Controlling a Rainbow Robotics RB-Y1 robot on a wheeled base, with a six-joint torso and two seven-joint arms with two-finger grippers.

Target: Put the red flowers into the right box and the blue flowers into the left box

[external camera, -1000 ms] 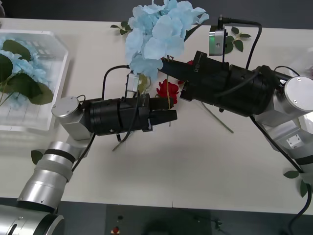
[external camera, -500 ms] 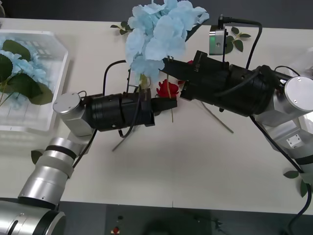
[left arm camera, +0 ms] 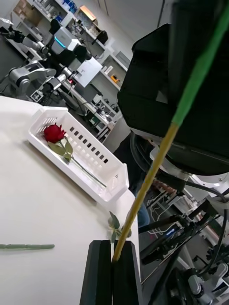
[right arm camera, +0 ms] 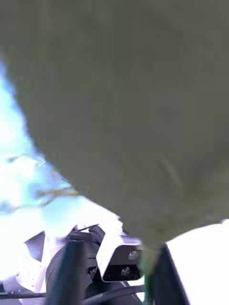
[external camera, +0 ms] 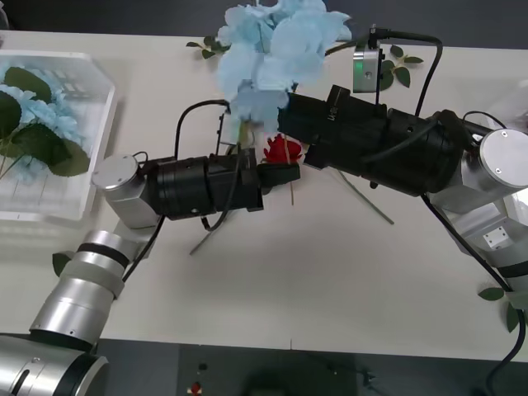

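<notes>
front view looks down over the table [external camera: 330, 272]; wrist views sit close, only the right one showing the blue flowers [external camera: 276, 49].

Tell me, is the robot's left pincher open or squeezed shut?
Shut. The left gripper has its black fingers pressed together on the blue flower's stem.

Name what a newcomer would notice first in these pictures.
A big blue flower cluster held up mid-table, where both black arms meet. The left claw is shut on its stem, the right claw just below the petals. A red rose lies between the arms.
</notes>
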